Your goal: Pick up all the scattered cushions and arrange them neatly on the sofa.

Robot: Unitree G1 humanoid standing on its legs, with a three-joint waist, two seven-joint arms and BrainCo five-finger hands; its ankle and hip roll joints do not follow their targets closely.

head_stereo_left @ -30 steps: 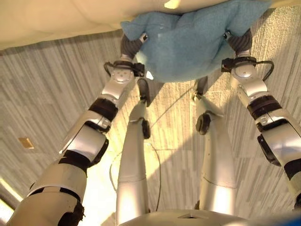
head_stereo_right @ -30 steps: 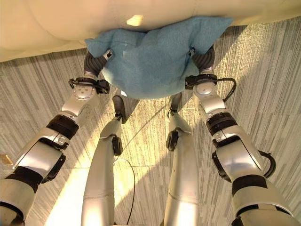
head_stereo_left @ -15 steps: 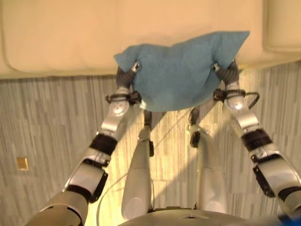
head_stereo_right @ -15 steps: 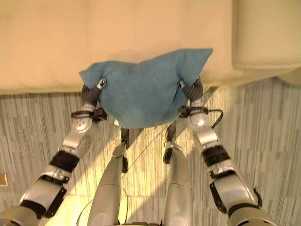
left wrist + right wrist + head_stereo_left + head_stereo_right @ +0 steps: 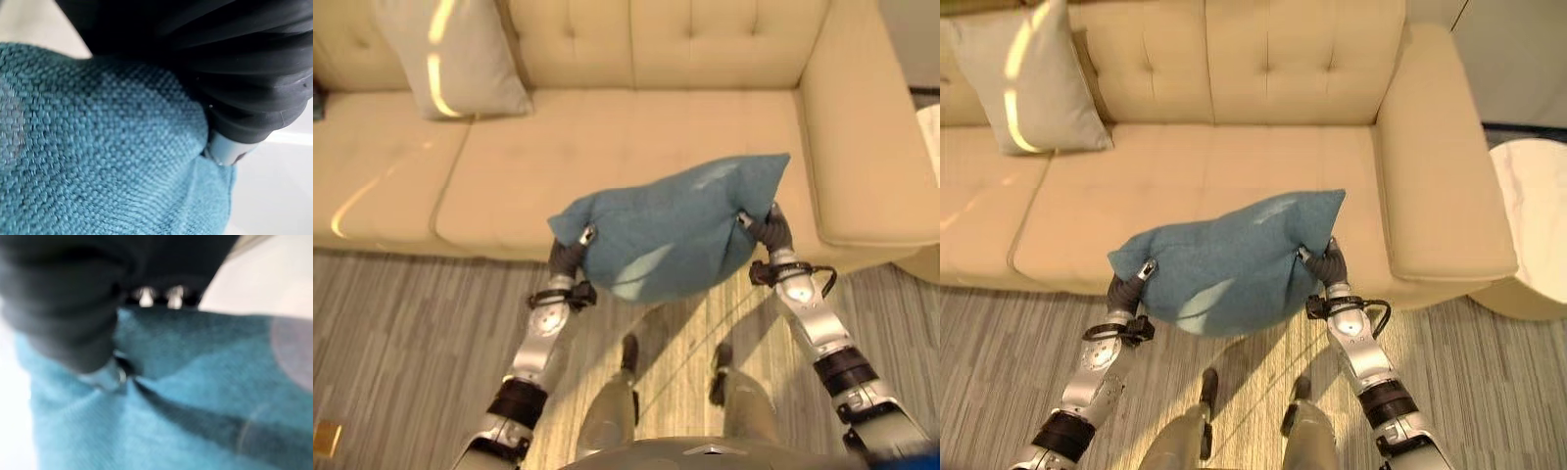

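Note:
A blue cushion (image 5: 668, 238) hangs between my two hands, above the front edge of the beige sofa (image 5: 705, 127) and its right seat. My left hand (image 5: 570, 258) grips the cushion's left end, with a thumb tip on top of the fabric. At the right end my right hand (image 5: 770, 232) grips the corner the same way. In the left wrist view the blue weave (image 5: 98, 147) bulges against the left hand's dark cover (image 5: 234, 73). In the right wrist view the cloth (image 5: 195, 396) creases under the right hand (image 5: 63, 308). A grey cushion (image 5: 1028, 83) leans upright against the sofa's back at the left.
The sofa's right armrest (image 5: 1435, 166) lies just right of the cushion. A round white table (image 5: 1538, 215) stands beyond the armrest at the far right. Striped grey carpet (image 5: 401, 333) runs before the sofa, with a small tan plate (image 5: 325, 438) set in it at the lower left.
The camera has tilted up, so the sofa's seat, back and grey cushion now show. Both hands keep their hold and have lifted the blue cushion higher.

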